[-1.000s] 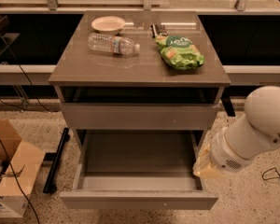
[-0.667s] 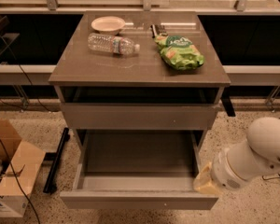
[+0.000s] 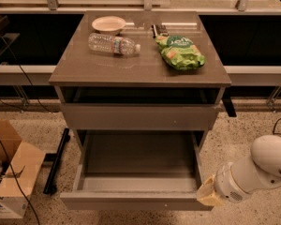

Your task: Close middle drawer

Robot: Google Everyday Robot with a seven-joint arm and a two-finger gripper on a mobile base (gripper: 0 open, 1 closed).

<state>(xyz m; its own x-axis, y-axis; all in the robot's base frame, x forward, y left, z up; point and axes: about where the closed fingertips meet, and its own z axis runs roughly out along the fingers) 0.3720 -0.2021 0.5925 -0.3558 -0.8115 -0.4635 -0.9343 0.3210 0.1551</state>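
Observation:
The middle drawer point(image 3: 131, 201) is pulled far out of the grey cabinet. Its plain front panel faces me at the bottom of the camera view, and its grey box interior point(image 3: 138, 156) holds nothing. The upper drawer front point(image 3: 140, 116) sits above it, close to the cabinet. My gripper point(image 3: 205, 194) is the tan end of the white arm point(image 3: 260, 168). It sits low at the right, right beside the open drawer's front right corner. Whether it touches the panel does not show.
On the cabinet top point(image 3: 84, 71) lie a clear plastic bottle point(image 3: 113, 43), a pale bowl point(image 3: 108, 24) and a green chip bag point(image 3: 180, 53). A cardboard box point(image 3: 9, 172) and a black bar point(image 3: 56, 161) lie on the floor at left, with cables nearby.
My arm has dropped lower and come toward the front, from beside the drawer's right wall down to its front right corner. The drawer stays pulled out.

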